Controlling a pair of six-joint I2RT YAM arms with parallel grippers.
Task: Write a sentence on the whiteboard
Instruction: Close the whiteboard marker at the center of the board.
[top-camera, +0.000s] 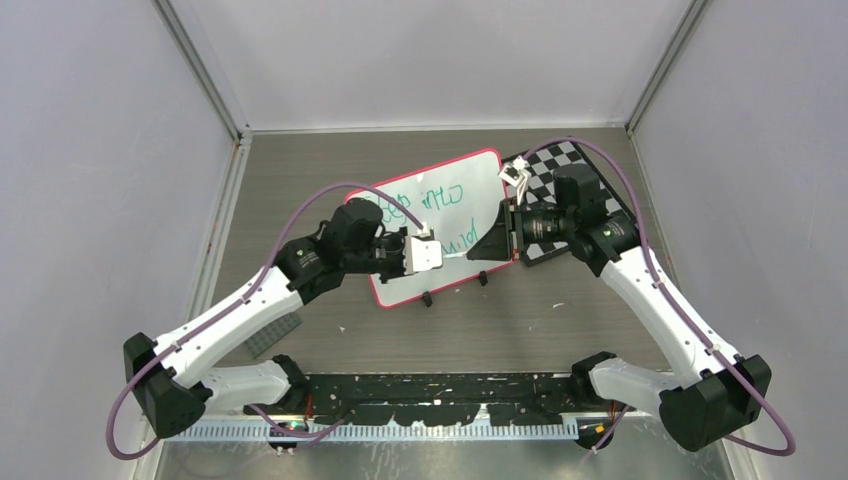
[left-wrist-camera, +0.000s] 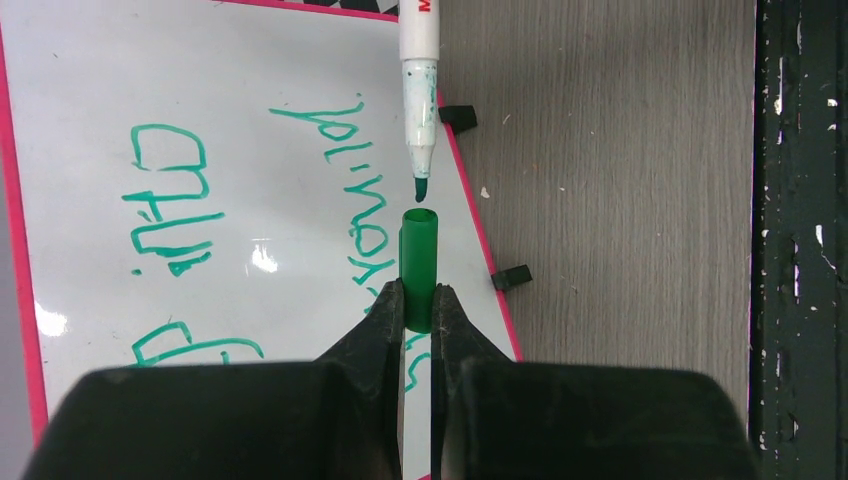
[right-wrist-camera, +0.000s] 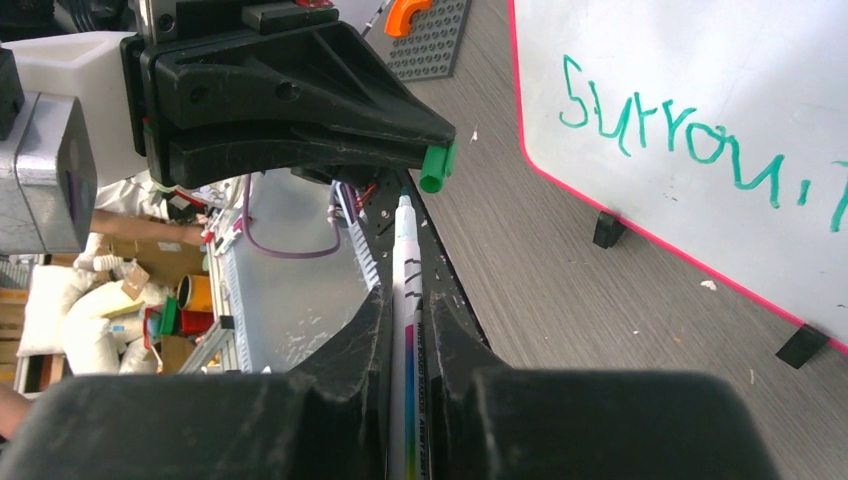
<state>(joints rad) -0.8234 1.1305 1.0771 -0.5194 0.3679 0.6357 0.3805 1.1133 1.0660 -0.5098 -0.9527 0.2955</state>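
The whiteboard lies tilted at mid-table, white with a red-pink rim. The sentence is green handwriting in two lines; "Surrou" reads in the right wrist view. My left gripper is shut on a green marker cap, its open end facing the pen. My right gripper is shut on a white marker. The marker's green tip hangs just short of the cap's mouth, a little off to one side of it, above the board's near edge.
A black-and-white checkered board lies right of the whiteboard, under the right arm. A grey studded plate sits near the left arm. Two black clips stick out from the board's near edge. A black rail runs along the table's front.
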